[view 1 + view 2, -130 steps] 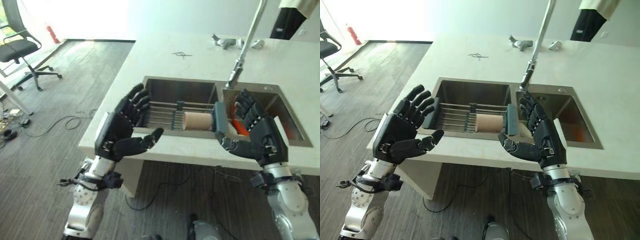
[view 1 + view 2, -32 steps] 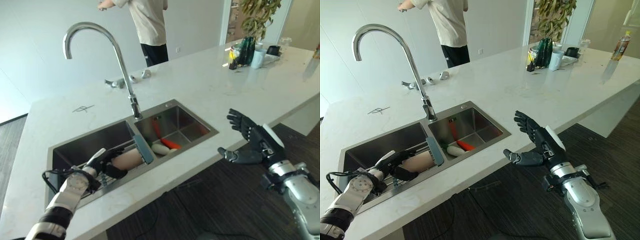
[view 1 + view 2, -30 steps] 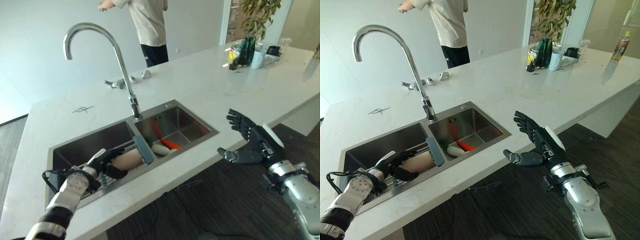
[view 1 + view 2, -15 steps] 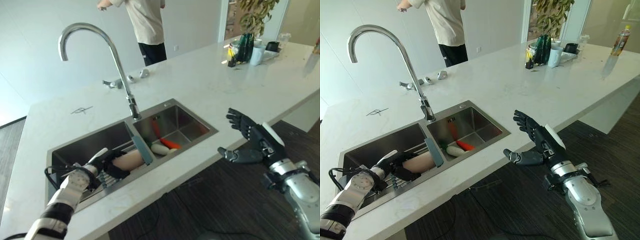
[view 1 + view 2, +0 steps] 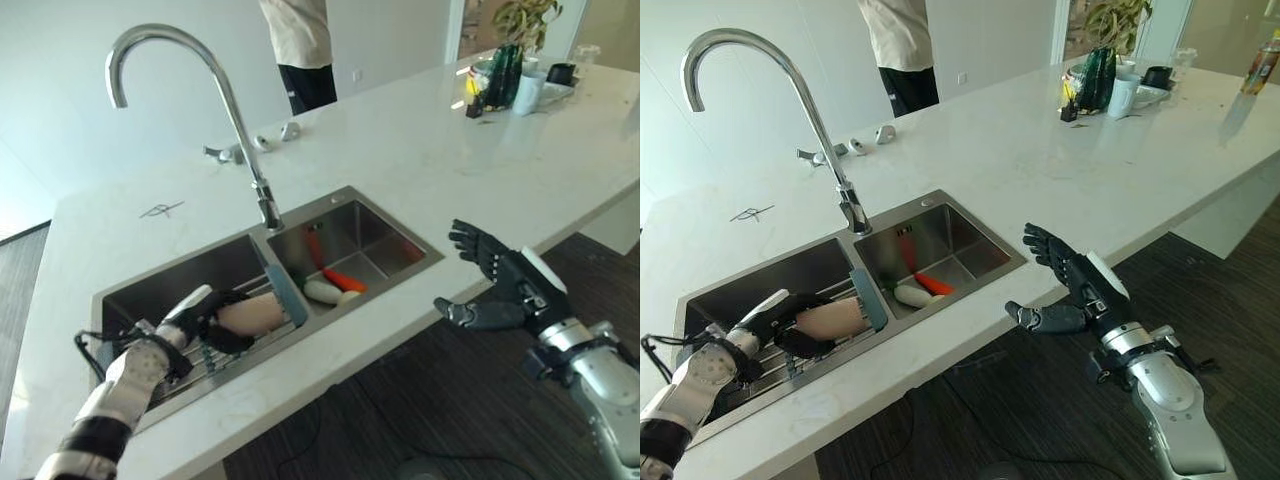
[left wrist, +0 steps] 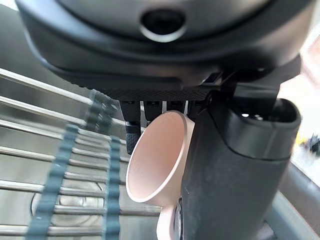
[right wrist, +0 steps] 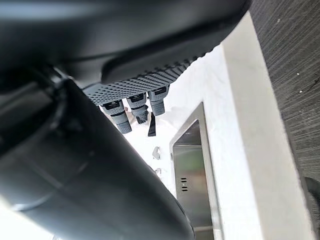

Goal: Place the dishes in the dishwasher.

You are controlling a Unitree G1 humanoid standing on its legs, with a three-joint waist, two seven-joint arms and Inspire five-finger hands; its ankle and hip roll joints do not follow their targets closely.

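The left hand (image 5: 205, 315) curls around a pink cup (image 5: 255, 312) lying on the sink (image 5: 385, 222) rack (image 6: 60, 165). The right hand (image 5: 510, 295) hovers spread beside the tabletop (image 5: 420, 160).

The left robot hand (image 5: 205, 318) is at the lower left of the frame, with its fingers and thumb curled round something. The right robot hand (image 5: 505, 294) is at the lower right, held up in the air, fingers spread out and holding nothing.
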